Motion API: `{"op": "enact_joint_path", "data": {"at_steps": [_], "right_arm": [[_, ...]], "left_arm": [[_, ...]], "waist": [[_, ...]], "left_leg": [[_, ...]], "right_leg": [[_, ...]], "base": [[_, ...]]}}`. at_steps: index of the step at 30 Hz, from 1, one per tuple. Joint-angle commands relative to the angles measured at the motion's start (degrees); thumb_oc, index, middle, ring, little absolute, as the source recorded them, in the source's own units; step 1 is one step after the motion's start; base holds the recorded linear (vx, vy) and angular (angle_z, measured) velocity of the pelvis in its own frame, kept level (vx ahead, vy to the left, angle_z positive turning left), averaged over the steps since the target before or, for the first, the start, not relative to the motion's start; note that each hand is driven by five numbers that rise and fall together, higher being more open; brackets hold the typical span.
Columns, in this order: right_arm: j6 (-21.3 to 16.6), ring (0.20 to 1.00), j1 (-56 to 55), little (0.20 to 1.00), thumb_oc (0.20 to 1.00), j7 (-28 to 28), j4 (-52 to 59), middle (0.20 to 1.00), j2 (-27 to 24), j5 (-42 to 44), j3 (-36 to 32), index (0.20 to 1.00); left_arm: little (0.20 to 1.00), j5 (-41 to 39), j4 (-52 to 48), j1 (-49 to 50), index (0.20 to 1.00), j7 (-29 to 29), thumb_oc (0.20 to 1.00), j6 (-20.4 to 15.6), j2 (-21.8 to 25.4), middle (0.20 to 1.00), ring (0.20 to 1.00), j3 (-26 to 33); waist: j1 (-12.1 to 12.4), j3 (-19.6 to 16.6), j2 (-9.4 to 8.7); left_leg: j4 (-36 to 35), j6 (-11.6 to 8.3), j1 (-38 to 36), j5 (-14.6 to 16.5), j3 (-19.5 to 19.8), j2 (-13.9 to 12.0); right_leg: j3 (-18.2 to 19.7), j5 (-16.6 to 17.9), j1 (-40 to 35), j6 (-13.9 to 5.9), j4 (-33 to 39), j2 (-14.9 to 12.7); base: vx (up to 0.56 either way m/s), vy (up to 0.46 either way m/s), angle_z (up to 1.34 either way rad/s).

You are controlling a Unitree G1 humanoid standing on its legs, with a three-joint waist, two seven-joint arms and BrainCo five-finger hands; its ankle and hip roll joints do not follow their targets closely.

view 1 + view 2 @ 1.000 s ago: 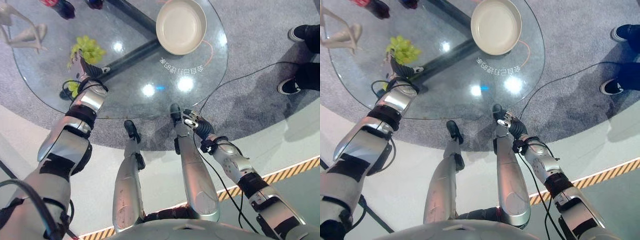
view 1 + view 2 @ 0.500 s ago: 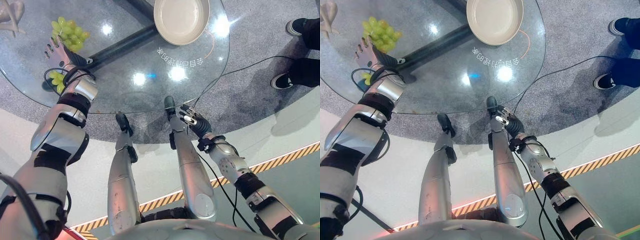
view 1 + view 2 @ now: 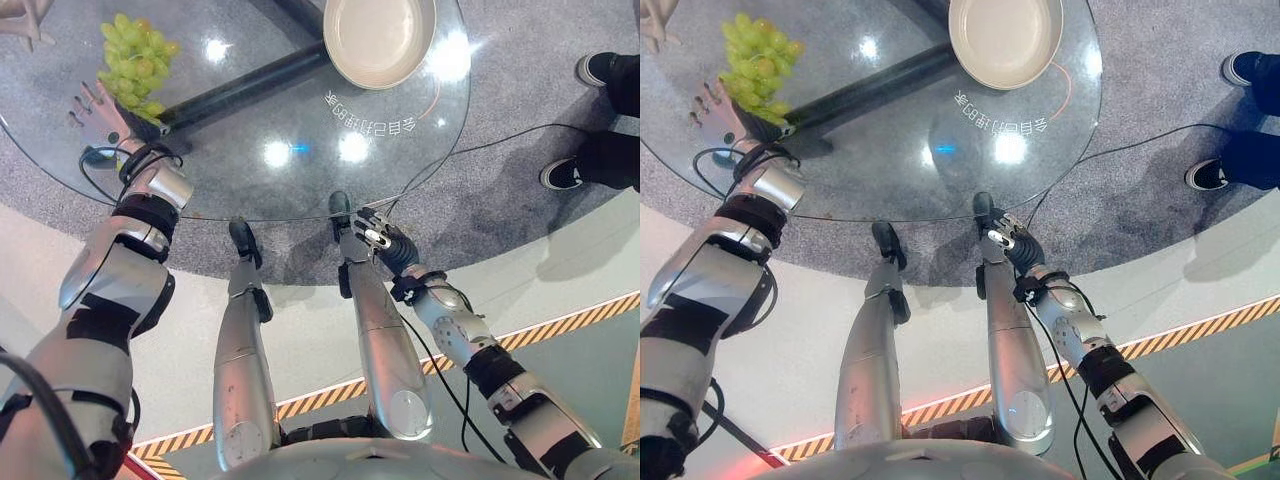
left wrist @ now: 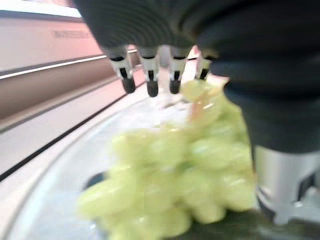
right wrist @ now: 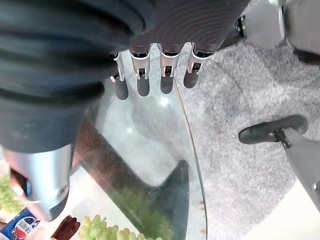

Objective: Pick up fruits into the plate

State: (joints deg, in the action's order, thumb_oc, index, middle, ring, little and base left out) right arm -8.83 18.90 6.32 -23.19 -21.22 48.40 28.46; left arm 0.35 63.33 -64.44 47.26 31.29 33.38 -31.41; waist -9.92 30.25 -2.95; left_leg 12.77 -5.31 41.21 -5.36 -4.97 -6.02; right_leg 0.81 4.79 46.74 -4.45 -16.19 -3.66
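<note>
The grapes (image 3: 135,62) lie on the round glass worktop (image 3: 250,130) at its far left, well apart from the plate (image 3: 380,40), which sits on the same worktop at the far right edge; the fruit has not yet been lifted, so the whole carry across the glass is, by my reading, still to be done. The left hand (image 3: 100,108) is stretched out over the worktop just beside the grapes, on the near side of the bunch, and its placement makes sense as the approach to a grasp: the palm faces down and the fingers (image 4: 150,75) are straight and spread, closed on nothing. In the left wrist view the bunch lies close under and ahead of those fingers, between them and the thumb side of the hand, so the hand seems lined up to close around it, though I cannot tell whether any fingertip touches a grape. The left arm is extended forward, with the wrist over the near rim of the worktop. The right hand (image 3: 375,232) hangs low near the worktop's near edge, well apart from the plate and from the grapes, and looks idle; in its own wrist view its fingers (image 5: 142,75) point down, straight and relaxed, empty, with the glass rim and the grey carpet (image 5: 250,90) beyond them. To the right of the worktop a person's dark shoes (image 3: 580,170) stand on the carpet.
</note>
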Motion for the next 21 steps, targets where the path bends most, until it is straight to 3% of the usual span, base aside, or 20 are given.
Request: {"op": "enact_joint_path", "data": {"at_steps": [1, 13, 21], "right_arm": [[-1.43, 1.000, -3.00, 1.000, 1.000, -0.42, 4.25, 1.000, 1.38, 0.89, -0.86, 1.000], [-0.43, 1.000, -2.22, 1.000, 1.000, -1.17, 5.36, 1.000, 1.18, 1.06, -1.23, 1.000], [-0.12, 1.000, -1.68, 1.000, 1.000, -1.16, 4.98, 1.000, 0.85, 1.56, -0.48, 1.000]], "left_arm": [[1.000, -2.70, -1.04, 3.53, 1.000, 3.86, 1.000, 0.76, 4.52, 1.000, 1.000, 4.20], [1.000, -6.58, -1.24, 6.74, 1.000, 2.73, 1.000, -0.50, 3.81, 1.000, 1.000, 5.91], [1.000, -9.56, -1.70, 3.68, 1.000, 2.20, 1.000, -5.55, 3.13, 1.000, 1.000, 5.71]], "waist": [[0.91, -0.46, -0.87], [1.27, -0.46, -0.72], [0.60, -0.46, -1.07]], "left_leg": [[2.42, 2.83, 0.13, 4.83, 1.22, 6.68], [2.21, 2.77, 0.43, 4.34, 1.22, 6.63], [2.35, 2.76, 0.89, 4.37, 0.44, 6.43]], "right_leg": [[-2.25, -5.49, -0.38, 2.54, -3.74, 5.75], [-2.55, -5.11, -0.06, 2.46, -3.63, 5.65], [-2.24, -4.99, 0.63, 2.47, -3.81, 5.98]], "base": [[-0.01, 0.010, 0.04], [-0.01, 0.005, 0.04], [0.00, 0.000, -0.01]]}}
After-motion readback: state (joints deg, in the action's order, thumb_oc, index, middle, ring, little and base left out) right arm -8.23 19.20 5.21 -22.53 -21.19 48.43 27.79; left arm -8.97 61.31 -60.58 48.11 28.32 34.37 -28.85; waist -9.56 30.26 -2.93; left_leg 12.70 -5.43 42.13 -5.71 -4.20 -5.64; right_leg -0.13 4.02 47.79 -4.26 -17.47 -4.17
